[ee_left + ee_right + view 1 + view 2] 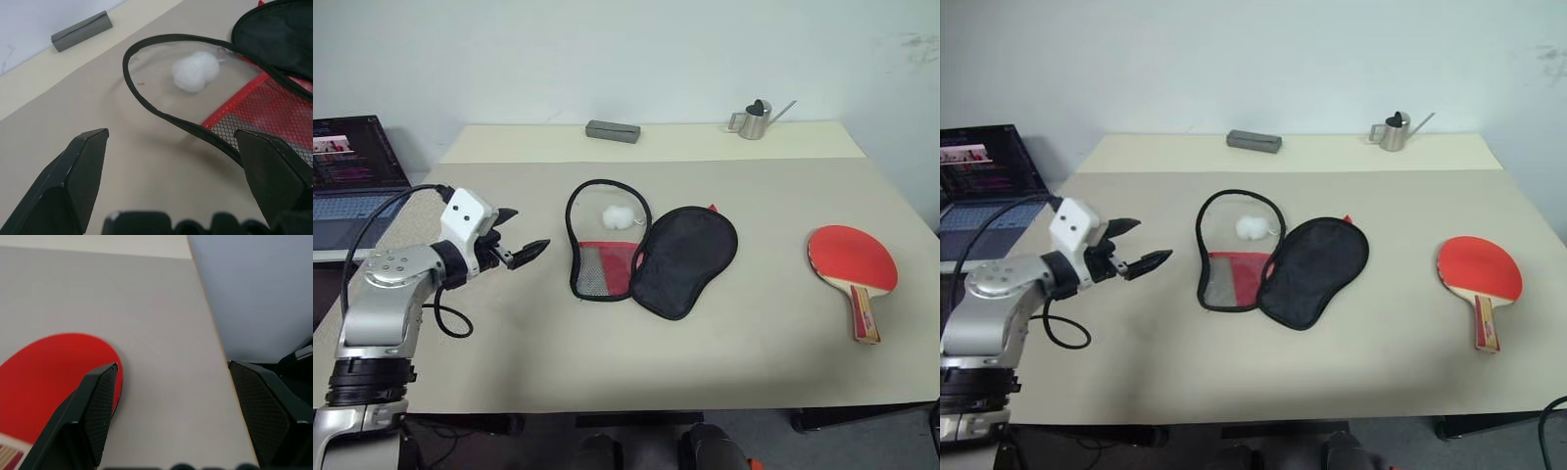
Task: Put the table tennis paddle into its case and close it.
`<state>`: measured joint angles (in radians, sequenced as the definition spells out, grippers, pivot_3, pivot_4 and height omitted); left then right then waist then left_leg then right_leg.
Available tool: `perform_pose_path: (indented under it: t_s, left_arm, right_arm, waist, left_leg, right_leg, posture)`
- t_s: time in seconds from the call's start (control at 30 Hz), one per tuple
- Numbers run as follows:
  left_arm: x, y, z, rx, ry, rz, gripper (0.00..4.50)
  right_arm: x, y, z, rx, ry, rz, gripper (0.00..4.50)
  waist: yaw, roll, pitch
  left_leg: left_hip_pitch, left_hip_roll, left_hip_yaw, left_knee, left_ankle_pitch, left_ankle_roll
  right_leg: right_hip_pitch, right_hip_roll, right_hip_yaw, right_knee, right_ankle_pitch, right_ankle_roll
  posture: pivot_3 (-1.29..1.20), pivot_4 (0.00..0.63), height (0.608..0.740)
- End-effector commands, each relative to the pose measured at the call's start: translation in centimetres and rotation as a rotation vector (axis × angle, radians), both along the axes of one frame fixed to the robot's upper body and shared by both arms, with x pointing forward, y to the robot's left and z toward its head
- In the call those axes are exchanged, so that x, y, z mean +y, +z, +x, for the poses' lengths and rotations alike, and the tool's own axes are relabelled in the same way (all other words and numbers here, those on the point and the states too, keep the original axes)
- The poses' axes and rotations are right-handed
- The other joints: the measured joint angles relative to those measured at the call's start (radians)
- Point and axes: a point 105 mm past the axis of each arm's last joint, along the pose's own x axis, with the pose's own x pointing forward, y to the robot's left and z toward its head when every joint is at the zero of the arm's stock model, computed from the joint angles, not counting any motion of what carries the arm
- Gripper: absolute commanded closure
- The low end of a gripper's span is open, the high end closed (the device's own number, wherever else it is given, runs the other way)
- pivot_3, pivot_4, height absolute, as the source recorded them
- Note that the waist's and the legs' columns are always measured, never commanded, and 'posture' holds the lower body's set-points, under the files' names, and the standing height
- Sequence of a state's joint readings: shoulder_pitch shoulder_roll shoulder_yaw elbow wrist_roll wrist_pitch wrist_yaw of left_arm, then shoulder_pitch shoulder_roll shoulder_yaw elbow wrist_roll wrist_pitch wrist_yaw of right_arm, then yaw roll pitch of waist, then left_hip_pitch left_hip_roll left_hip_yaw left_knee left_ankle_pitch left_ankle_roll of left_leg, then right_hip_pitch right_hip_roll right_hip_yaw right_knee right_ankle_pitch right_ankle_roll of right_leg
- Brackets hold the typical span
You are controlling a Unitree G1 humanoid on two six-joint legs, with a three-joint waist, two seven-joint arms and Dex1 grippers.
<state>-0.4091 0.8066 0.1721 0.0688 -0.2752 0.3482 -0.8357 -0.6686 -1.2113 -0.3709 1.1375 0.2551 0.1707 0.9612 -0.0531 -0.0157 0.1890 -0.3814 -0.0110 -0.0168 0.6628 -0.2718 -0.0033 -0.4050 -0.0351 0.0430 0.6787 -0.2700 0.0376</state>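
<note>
The case [685, 257] lies unzipped and spread open at the table's middle: a black half on the right, a half with red mesh [266, 105] on the left. Its white pom-pom [619, 215] rests inside the black zipper edge. My left gripper [530, 230] hovers open just left of the case, pointing at it, with nothing between its fingers [83, 171]. The table tennis paddle [852, 257] lies flat far to the right, red face up, wooden handle [865, 315] toward the front. My right gripper [172, 364] is open above the table beside the paddle's red face [54, 377], holding nothing.
A grey block [612, 131] and a small metal watering can [756, 119] stand at the table's back edge. An open laptop [352, 181] sits off the left side. The table's right edge [210, 318] runs close to the right gripper.
</note>
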Motion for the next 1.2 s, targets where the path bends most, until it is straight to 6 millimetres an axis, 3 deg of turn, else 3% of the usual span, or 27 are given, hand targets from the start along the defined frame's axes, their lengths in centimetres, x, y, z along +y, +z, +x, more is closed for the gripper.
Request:
perform_pose_path:
  t_s: [0.03, 0.27, 0.63, 0.83, 1.2]
  left_arm:
    - [0.3, 0.5, 0.2, -0.032, 0.024, 0.029, 0.0]
    - [1.5, 0.5, 0.4, -0.062, 0.096, -0.005, 0.0]
    - [6.6, 0.4, -0.9, -0.068, 0.212, 0.021, 0.0]
    - [6.8, -0.2, -0.8, -0.058, 0.211, -0.004, 0.0]
    - [6.9, 0.7, -0.2, -0.079, 0.205, -0.004, 0.0]
  right_arm:
    - [0.2, 2.6, -0.1, -0.043, 0.027, -0.06, 0.57]
    - [1.9, 3.4, 1.3, -0.09, 0.101, -0.044, 0.57]
    - [5.0, 3.7, 2.6, -0.14, 0.218, -0.015, 0.57]
    - [5.5, 3.7, 1.9, -0.118, 0.249, -0.023, 0.57]
    - [6.1, 3.5, 1.8, -0.147, 0.267, 0.015, 0.57]
  waist:
    - [0.0, 0.0, 0.0]
    - [0.0, 0.0, 0.0]
    - [0.003, 0.0, 0.0]
    - [0.011, 0.0, 0.0]
    - [0.016, 0.0, 0.0]
  left_leg:
    - [0.0, 0.0, 0.0, 0.0, 0.0, 0.0]
    - [0.0, 0.0, 0.0, 0.0, 0.0, 0.0]
    - [0.0, 0.001, -0.001, 0.0, 0.0, 0.0]
    - [0.0, 0.001, -0.001, 0.0, 0.0, 0.0]
    - [0.0, 0.001, -0.001, 0.0, 0.0, 0.0]
  right_leg:
    - [0.0, 0.0, 0.0, 0.0, 0.0, 0.0]
    - [0.0, 0.0, 0.0, 0.0, 0.0, 0.0]
    - [0.0, -0.001, -0.001, 0.0, 0.0, 0.0]
    - [0.0, -0.001, -0.001, 0.0, 0.0, 0.0]
    - [0.0, -0.001, -0.001, 0.0, 0.0, 0.0]
  posture:
    - [0.0, 0.15, 0.74]
    - [0.0, 0.15, 0.74]
    - [0.0, 0.15, 0.74]
    - [0.0, 0.15, 0.74]
    - [0.0, 0.15, 0.74]
